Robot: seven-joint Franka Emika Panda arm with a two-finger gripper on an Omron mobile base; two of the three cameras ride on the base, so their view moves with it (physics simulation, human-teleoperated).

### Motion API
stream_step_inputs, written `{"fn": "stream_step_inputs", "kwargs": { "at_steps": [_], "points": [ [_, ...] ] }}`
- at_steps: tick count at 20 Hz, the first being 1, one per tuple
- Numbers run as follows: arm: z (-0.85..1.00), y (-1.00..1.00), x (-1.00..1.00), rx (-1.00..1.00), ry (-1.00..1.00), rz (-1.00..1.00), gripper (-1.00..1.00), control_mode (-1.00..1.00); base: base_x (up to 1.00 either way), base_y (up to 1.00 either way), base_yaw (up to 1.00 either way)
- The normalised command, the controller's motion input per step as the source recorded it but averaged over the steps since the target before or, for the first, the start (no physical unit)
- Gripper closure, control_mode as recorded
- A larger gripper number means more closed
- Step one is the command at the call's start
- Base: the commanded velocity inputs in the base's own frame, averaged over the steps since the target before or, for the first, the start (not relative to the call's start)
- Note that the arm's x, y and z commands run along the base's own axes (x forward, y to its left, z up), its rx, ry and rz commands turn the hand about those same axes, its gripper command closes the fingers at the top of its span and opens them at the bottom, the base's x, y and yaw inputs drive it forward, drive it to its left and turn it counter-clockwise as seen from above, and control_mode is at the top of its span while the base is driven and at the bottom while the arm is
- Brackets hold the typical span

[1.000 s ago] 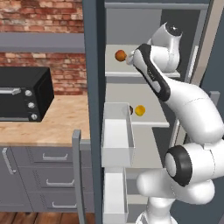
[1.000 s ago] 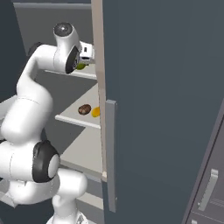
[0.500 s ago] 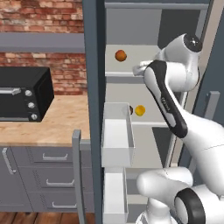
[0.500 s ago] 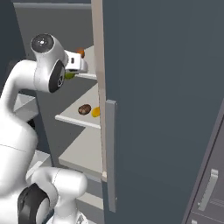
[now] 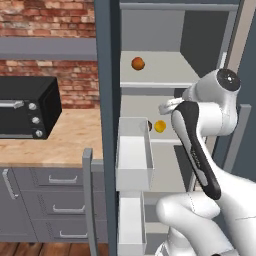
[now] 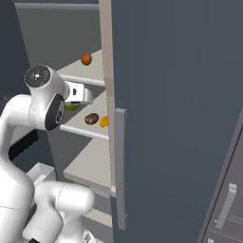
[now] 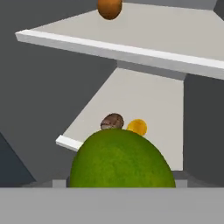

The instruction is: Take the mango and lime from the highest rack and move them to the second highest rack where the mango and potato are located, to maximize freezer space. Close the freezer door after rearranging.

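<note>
The lime (image 7: 120, 159) sits right at the gripper in the hand view, a big green ball hiding the finger tips, so it looks held between them; beyond it, on the second highest rack (image 7: 131, 105), lie the brown potato (image 7: 112, 121) and, close beside it, the yellow-orange mango (image 7: 137, 127); farther off and higher, the highest rack (image 7: 144, 39) carries the reddish-orange mango (image 7: 109, 8) near its far edge.

In the left base view the gripper (image 5: 165, 107) points into the open freezer, level with the gap between the two shelves; the lime itself cannot be made out here, so the grip cannot be judged from this side; just below and ahead of the hand the yellow-orange mango (image 5: 159, 126) rests on the second highest rack (image 5: 172, 141), the potato (image 5: 149, 125) a dark sliver beside it behind a white drawer bin (image 5: 132, 155); above the hand the reddish-orange mango (image 5: 138, 63) lies on the highest rack (image 5: 160, 84); a black oven (image 5: 25, 107) stands on the wooden counter (image 5: 55, 137), well off to the side.

In the right base view the hand (image 6: 78, 94) hangs just under the highest rack (image 6: 88, 79); a sliver of the lime (image 6: 71, 107) shows green at its lower edge; below and beside it are the potato (image 6: 91, 118) and yellow-orange mango (image 6: 104, 121) on the second highest rack (image 6: 83, 131); the freezer door (image 6: 171, 109) stands open, close alongside the hand.
</note>
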Motion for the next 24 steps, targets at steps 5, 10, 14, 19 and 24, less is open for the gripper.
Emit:
{"fn": "stream_step_inputs", "kwargs": {
  "at_steps": [5,10,14,19,24],
  "points": [
    [-0.67,-0.14,0.07,-0.12,0.35,0.0,1.0,-1.0,0.0,0.0,0.0],
    [-0.37,-0.15,0.39,-0.01,0.16,0.0,1.0,-1.0,0.0,0.0,0.0],
    [-0.37,-0.21,0.42,0.0,0.02,0.0,1.0,-1.0,0.0,0.0,0.0],
    [-0.55,-0.15,0.36,-0.07,0.0,0.0,1.0,-1.0,0.0,0.0,0.0],
    [-0.5,-0.03,0.39,-0.09,0.0,0.0,1.0,-1.0,0.0,0.0,0.0]
  ]
}}
